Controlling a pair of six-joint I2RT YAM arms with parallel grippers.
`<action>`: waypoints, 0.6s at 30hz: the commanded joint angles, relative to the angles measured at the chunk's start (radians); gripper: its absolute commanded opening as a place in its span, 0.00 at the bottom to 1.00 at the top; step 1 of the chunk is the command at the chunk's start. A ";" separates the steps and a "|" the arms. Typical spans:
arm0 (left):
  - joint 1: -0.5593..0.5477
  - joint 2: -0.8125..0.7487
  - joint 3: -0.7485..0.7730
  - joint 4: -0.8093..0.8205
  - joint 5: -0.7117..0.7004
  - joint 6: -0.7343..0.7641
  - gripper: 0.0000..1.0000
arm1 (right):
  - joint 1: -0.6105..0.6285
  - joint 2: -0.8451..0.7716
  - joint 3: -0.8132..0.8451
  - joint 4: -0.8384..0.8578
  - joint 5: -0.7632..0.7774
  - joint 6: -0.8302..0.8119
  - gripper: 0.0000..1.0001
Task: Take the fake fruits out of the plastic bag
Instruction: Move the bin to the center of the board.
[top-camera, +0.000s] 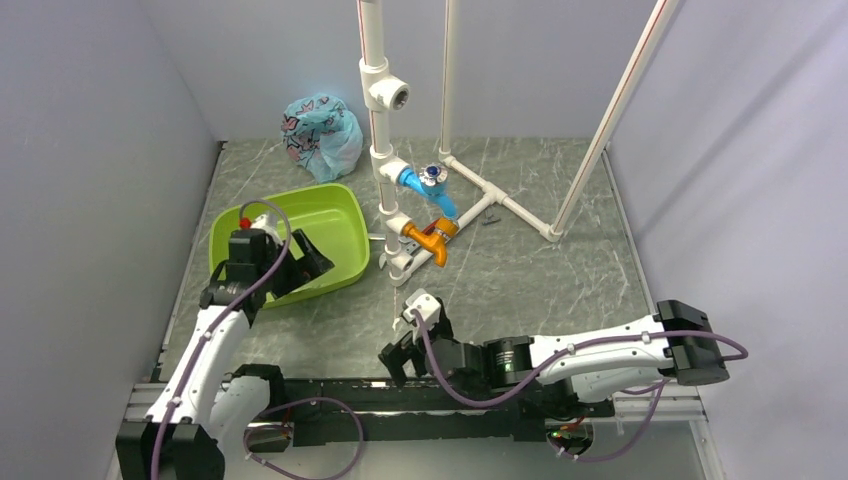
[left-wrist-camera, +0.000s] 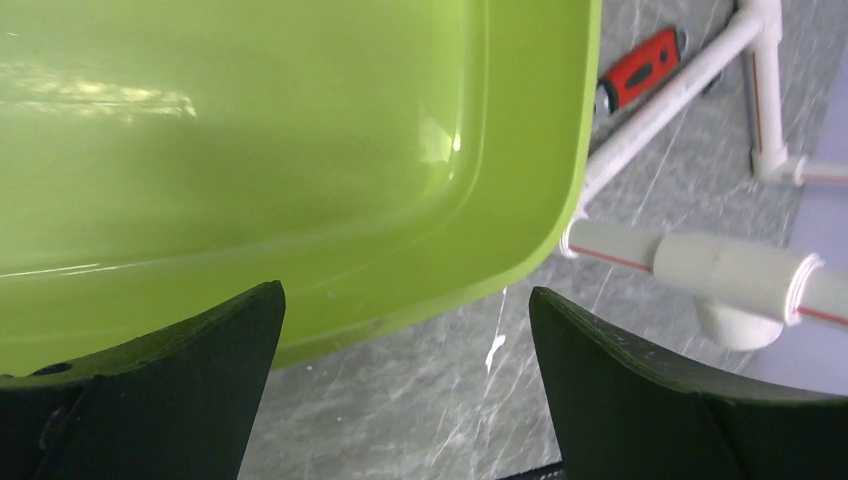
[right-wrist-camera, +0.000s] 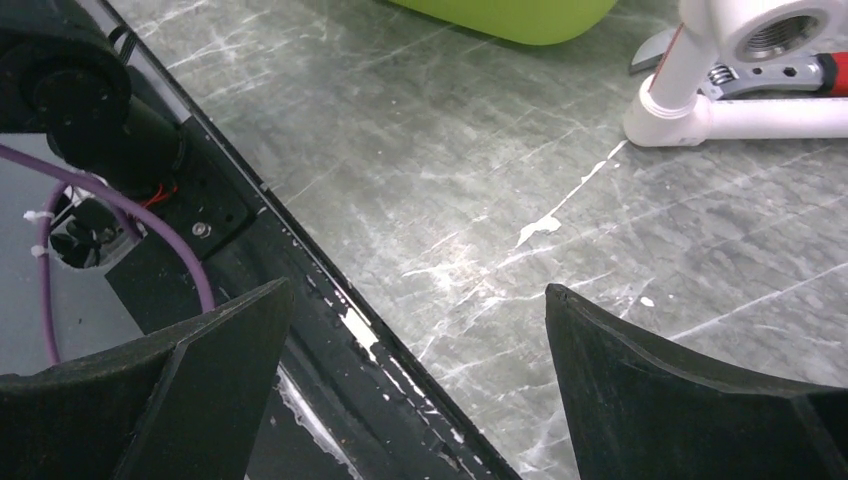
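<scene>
Both claws stand wide open and empty: left gripper (left-wrist-camera: 402, 290) over the lime-green tub (top-camera: 330, 225), right gripper (right-wrist-camera: 418, 286) low at 6 o'clock. The plastic bag (top-camera: 322, 135) sits far off at 11 o'clock, and the fruits are not visible. The bag looks thin, light and slippery, so I would pinch a loose top fold.

The left gripper (left-wrist-camera: 405, 293) stands with its two black fingers (left-wrist-camera: 190, 390) spread wide at the lower edge. In the gap lie the rounded corner of a glossy lime-green tub (left-wrist-camera: 520, 150) and the grey marbled table (left-wrist-camera: 420, 400). To the right, a white tee fitting (left-wrist-camera: 735, 285) joins red-striped pipe. A red-handled tool (left-wrist-camera: 640, 68) lies just beside a diagonal white pipe (left-wrist-camera: 670, 95).
</scene>
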 joint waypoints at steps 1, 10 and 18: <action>-0.087 -0.011 -0.006 0.033 -0.022 0.027 0.99 | -0.053 -0.071 -0.015 0.005 -0.022 0.019 1.00; -0.097 -0.129 -0.044 -0.142 -0.060 -0.046 0.99 | -0.183 -0.212 -0.085 -0.086 -0.107 0.011 1.00; -0.097 -0.295 0.017 -0.348 -0.154 -0.099 0.99 | -0.244 -0.330 -0.141 -0.109 -0.145 0.016 1.00</action>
